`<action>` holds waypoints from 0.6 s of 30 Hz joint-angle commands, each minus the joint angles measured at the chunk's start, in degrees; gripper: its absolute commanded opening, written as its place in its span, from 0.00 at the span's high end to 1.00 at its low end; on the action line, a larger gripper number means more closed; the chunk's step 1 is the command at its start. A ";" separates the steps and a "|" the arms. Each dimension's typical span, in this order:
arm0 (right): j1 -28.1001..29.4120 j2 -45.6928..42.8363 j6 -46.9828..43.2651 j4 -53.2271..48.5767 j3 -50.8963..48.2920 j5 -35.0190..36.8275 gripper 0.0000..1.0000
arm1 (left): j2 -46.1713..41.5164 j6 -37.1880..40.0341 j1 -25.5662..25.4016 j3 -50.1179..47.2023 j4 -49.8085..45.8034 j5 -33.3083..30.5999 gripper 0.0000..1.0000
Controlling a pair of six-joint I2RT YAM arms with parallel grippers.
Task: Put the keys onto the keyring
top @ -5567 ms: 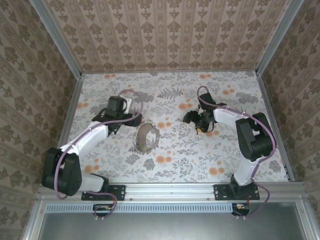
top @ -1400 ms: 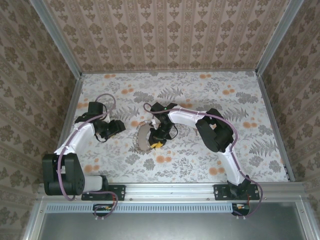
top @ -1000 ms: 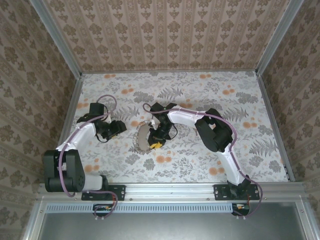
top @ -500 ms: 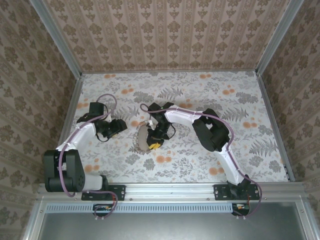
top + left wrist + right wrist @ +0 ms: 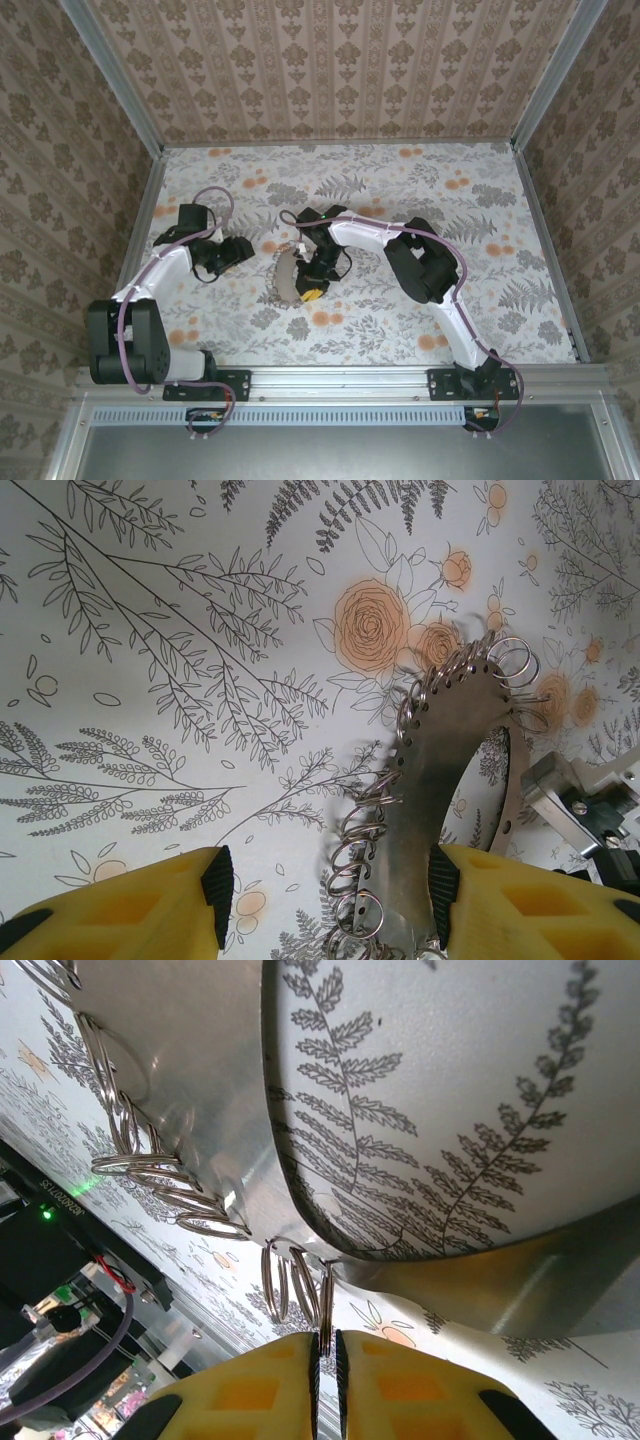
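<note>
Keyring lay on the floral table, left of centre and between the two arms. Up close it was a curved strip of grey metal lying roughly flat, its rim punched with holes and hung with many small split rings.

From above, the right gripper was pressed against the strip's near right side, yellow fingertips pointing toward the table's near edge. In the right wrist view its yellow fingers were drawn almost together, with only a thin slit between them. One of the small wire rings ran down into that slit, so it seemed pinched there, though the contact itself was hard to make out.

The left gripper sat low over the table just left of the strip, apart from it. Its yellow fingers were spread wide and held nothing, with the strip ahead of them nearer the right finger.
</note>
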 commanded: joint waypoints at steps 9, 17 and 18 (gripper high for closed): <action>0.81 4.34 -2.97 -5.63 5.90 -0.20 0.84 | -0.48 -0.86 0.39 -0.73 -0.01 1.07 0.43; 0.90 2.53 -2.76 -5.12 4.67 2.05 0.96 | -0.93 0.61 0.40 -0.03 -0.13 2.09 0.42; 0.90 1.90 -2.91 -4.77 4.29 2.43 0.98 | -1.56 1.33 0.34 0.00 0.32 2.87 0.42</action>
